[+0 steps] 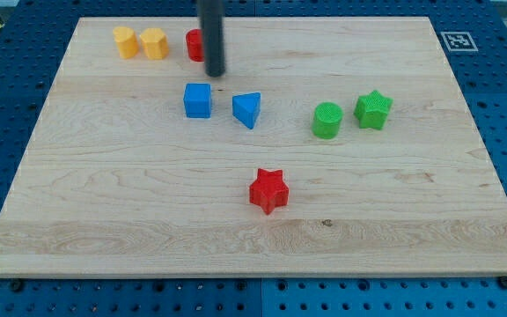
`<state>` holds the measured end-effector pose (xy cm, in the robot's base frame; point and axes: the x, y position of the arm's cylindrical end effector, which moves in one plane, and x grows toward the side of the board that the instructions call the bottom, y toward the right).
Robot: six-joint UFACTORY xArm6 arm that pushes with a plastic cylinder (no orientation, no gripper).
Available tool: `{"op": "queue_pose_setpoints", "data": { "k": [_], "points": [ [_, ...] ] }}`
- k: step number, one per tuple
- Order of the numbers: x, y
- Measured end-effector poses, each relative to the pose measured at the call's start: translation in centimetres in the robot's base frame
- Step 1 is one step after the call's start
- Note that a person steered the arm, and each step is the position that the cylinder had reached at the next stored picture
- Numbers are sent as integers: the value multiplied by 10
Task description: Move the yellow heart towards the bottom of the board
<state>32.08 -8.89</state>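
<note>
- The rod comes down from the view's top, and my tip (215, 74) rests on the wooden board (148, 220) just beside a red block (194, 44), whose shape is partly hidden behind the rod.
- There are no fingers on this arm to be wide, narrow or holding anything; the bare rod carries nothing and can only push.
- Two yellow blocks sit close together near the board's top-left corner: one (125, 41) further to the view's left and one (154, 43) just to its right. At this size I cannot say for certain which is the heart; the left one looks the likelier to me.
- What the coming move turns on: both yellow blocks lie to the view's left of my tip and slightly higher, with the red block between them and the rod. To drive the heart down the board, I judge the tip would first have to get to the heart's top side.
- Below the tip stand a blue cube (198, 100) and a blue wedge-like block (247, 109); they are off to the right of a straight downward path from the yellow pair.
- Well away are a green cylinder (327, 121), a green star (373, 110) and a red star (268, 190).
</note>
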Motion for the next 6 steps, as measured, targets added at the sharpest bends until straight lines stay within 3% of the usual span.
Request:
{"op": "queue_pose_setpoints", "data": {
  "k": [2, 3, 4, 6],
  "points": [
    [-18, -129],
    [-56, -183],
    [-102, -162],
    [-84, -115]
  ]
}}
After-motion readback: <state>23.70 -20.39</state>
